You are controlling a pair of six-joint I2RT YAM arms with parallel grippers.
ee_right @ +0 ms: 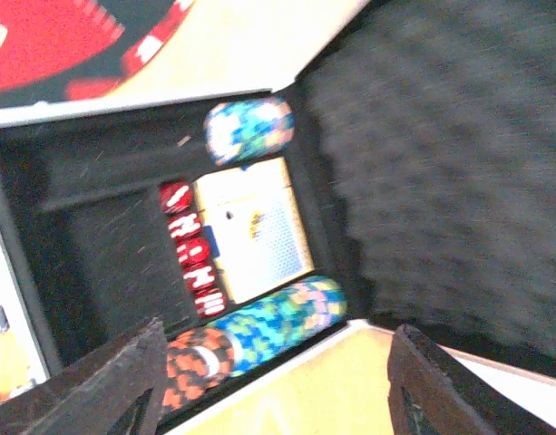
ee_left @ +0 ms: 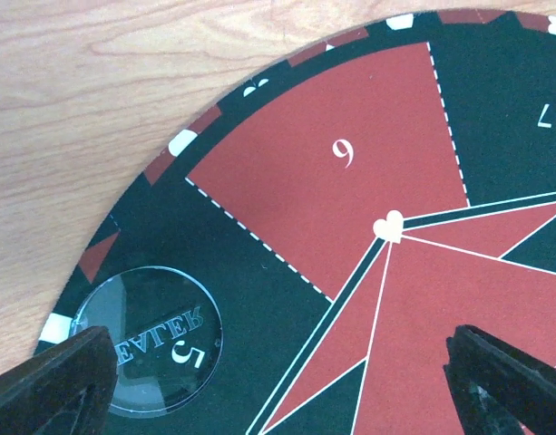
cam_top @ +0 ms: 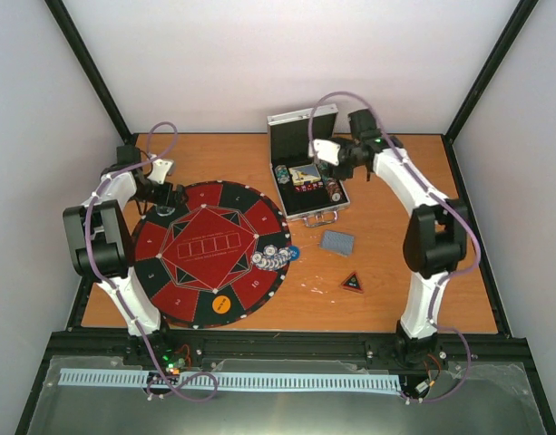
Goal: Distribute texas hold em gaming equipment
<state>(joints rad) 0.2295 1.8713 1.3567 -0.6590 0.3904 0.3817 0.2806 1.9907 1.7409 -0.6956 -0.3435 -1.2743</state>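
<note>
My right gripper part open, empty, over case, I reckon to fetch chip rolls. Left gripper wide, empty, above mat; clear disc marks seat five.

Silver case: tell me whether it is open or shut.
Open. The case has its lid raised at the back, and the right wrist view looks straight in at chip rolls and a card deck.

Chips heaped, cards seemingly facedown, triangle flat
</note>
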